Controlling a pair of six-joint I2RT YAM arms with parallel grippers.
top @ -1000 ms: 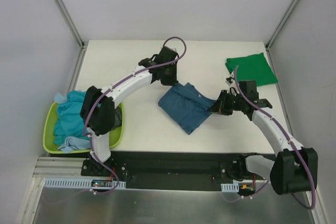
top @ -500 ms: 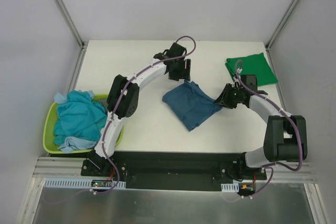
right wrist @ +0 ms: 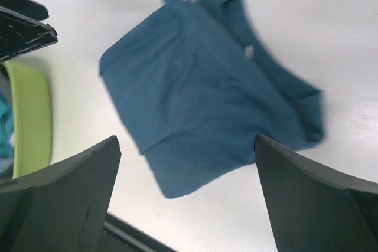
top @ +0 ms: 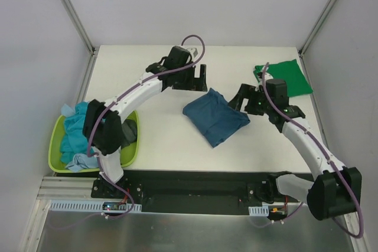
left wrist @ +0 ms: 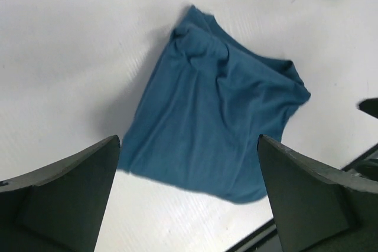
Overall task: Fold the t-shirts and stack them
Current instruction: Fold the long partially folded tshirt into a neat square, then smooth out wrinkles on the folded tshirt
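Note:
A dark teal-blue t-shirt (top: 215, 116) lies folded on the white table, loose, with nothing touching it. It also fills the left wrist view (left wrist: 218, 128) and the right wrist view (right wrist: 195, 104). My left gripper (top: 196, 78) hangs open just behind the shirt's far corner, its jaws (left wrist: 188, 146) wide apart and empty. To the shirt's right, my right gripper (top: 241, 100) is open too, with nothing between its jaws (right wrist: 186, 143). A folded bright green t-shirt (top: 283, 77) lies at the back right. Turquoise t-shirts (top: 77, 134) are heaped in the basket.
The lime-green basket (top: 56, 146) sits at the table's left front edge, with dark cloth (top: 129, 131) inside by its right wall. Its rim (right wrist: 29, 116) shows in the right wrist view. Grey walls and metal posts surround the table.
Both grippers were shut on the teal-blue shirt's edges; they have opened, let it go and drawn back. The shirt now rests slightly further right than a second ago.

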